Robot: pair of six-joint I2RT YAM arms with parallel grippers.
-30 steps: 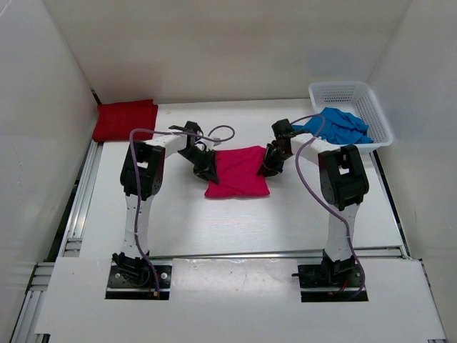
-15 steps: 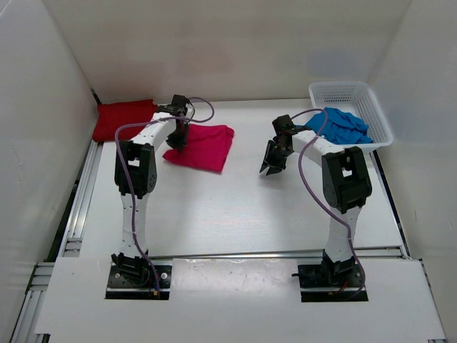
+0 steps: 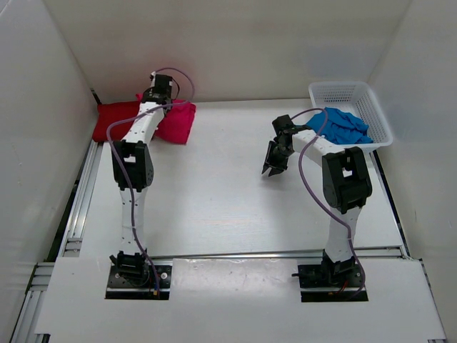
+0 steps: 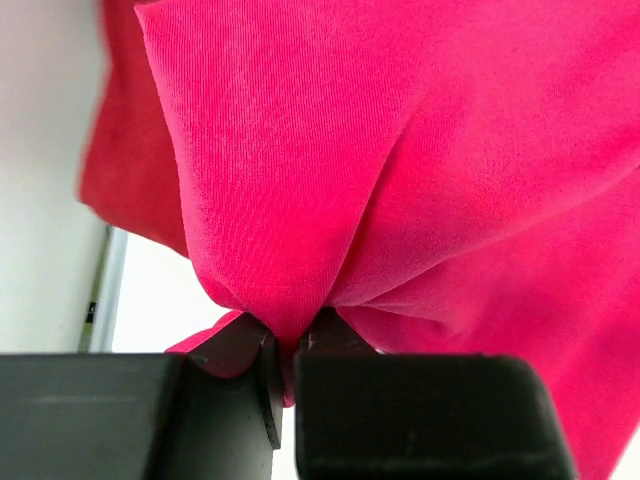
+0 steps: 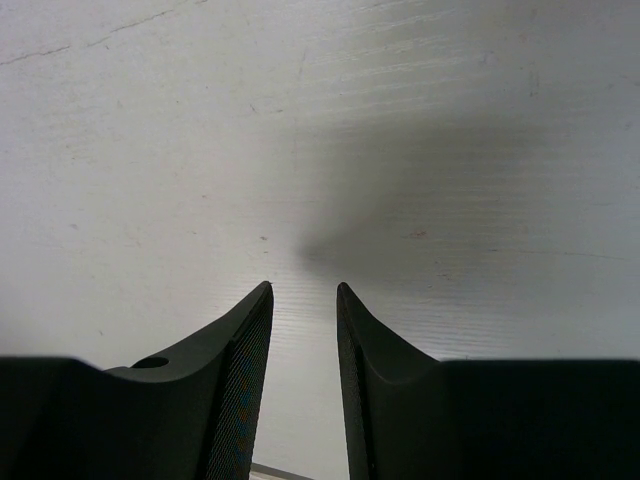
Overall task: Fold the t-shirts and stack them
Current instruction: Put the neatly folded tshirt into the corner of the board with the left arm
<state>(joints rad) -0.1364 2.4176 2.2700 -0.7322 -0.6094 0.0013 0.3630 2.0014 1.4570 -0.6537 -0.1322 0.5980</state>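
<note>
The pink shirt (image 3: 177, 123) is held by the left pincer (image 4: 288, 340), whose jaws are pressed together on a small pinch of its cloth. The rest of the fabric bunches and hangs away from that one point. From above, the shirt sits at the far left corner of the bench (image 3: 228, 207). It overlaps the right edge of the dark red shirt (image 3: 114, 120), which lies folded against the left wall.

The step in hand looks like stacking the pink shirt on the red one. To do it well, the arm should carry it further left until it is centred over the red shirt. It should then lower until the cloth rests with no slack and only then let go. A single pinch lets the folds slump, so a slow, level set-down matters, and any sideways drag could rumple the red shirt beneath.

The right pincer (image 5: 305, 300) hovers near mid-bench, its jaws slightly spread over bare surface and gripping nothing. The blue shirt (image 3: 343, 127) lies crumpled in the basket (image 3: 353, 91) at the far right corner, not yet folded.
</note>
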